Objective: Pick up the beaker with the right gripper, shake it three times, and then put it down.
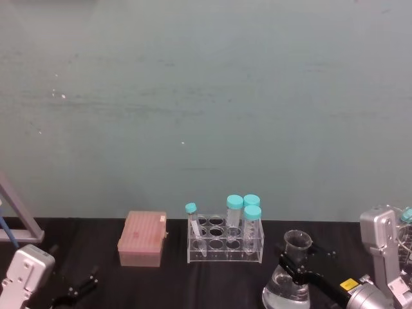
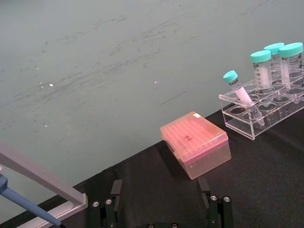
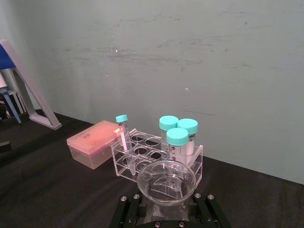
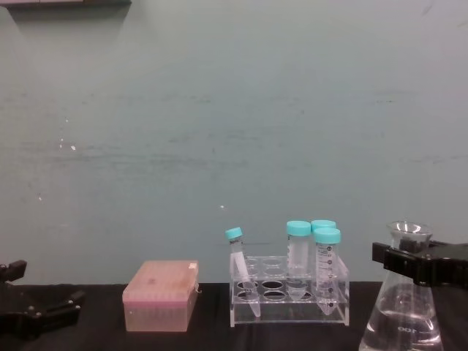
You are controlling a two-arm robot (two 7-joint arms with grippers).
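Observation:
The beaker (image 1: 288,288) is a clear conical flask with a flared rim, standing tall at the table's front right, just right of the tube rack. My right gripper (image 1: 295,262) comes in from the right, its black jaws closed on the beaker's narrow neck below the rim. In the chest view the beaker (image 4: 404,316) has the right gripper (image 4: 409,262) across its neck, and its base is cut off by the frame edge. The right wrist view looks down into the beaker's mouth (image 3: 166,180) between the two fingers (image 3: 129,209). My left gripper (image 1: 80,288) rests open at the front left.
A clear tube rack (image 1: 225,248) with several teal-capped tubes (image 1: 252,219) stands mid-table. Left of it sits a pink box (image 1: 143,239). A grey slanted stand (image 1: 22,215) with a blue part is at the far left. The wall rises close behind the black tabletop (image 1: 167,283).

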